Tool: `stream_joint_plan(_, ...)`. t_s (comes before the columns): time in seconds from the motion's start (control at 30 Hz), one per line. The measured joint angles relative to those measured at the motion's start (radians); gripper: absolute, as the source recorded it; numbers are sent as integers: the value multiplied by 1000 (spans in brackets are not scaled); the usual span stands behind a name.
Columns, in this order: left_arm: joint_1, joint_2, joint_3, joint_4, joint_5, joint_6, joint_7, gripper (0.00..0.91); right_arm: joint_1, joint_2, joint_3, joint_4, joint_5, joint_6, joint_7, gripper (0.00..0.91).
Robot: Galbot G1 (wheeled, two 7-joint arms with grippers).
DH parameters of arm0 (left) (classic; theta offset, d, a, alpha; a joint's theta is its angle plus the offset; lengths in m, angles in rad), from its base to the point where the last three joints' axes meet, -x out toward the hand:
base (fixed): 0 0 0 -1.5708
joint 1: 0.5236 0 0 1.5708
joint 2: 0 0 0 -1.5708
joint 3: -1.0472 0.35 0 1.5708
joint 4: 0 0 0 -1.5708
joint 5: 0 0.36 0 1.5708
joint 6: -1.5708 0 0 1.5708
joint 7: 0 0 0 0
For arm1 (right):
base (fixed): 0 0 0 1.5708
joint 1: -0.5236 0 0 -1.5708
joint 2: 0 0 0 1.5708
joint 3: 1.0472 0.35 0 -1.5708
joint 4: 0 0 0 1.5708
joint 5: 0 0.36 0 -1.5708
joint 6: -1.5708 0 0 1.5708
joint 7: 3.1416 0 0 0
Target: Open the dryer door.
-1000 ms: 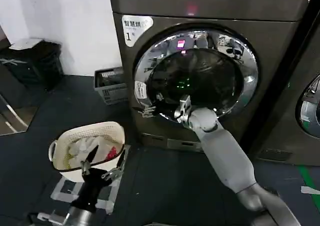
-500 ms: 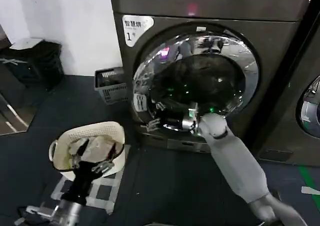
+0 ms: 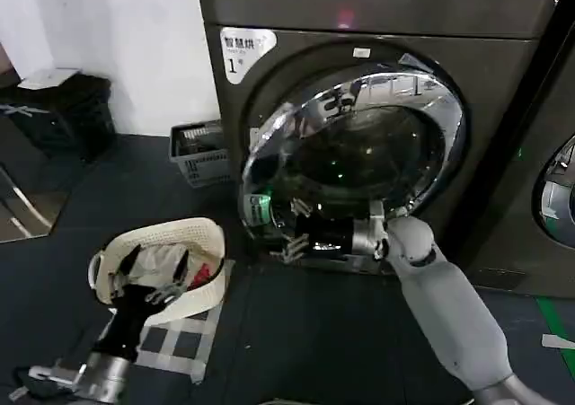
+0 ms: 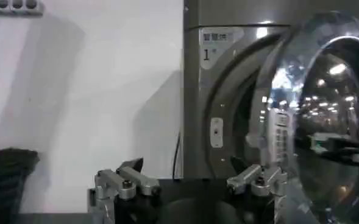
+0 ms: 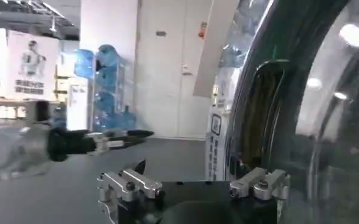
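while the dryer door (image 3: 355,158) is standing ajar, latch edge facing the robot's left, the right gripper (image 3: 301,234) is reaching open-fingered at its lower rim, nearer than the open left gripper (image 3: 162,284).

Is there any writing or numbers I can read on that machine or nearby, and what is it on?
"1": on the white sticker at the dryer's upper corner, under a row of characters too small to read.
Small label on the dryer door rim: too small to read.
Sign seen past the right gripper: blurred.
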Motion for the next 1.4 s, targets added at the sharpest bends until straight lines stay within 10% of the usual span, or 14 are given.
stream_joint_plan(1.4,-195,214,99,111,-213,16,157,907,-107,-146,10,39,186,34,-233,907)
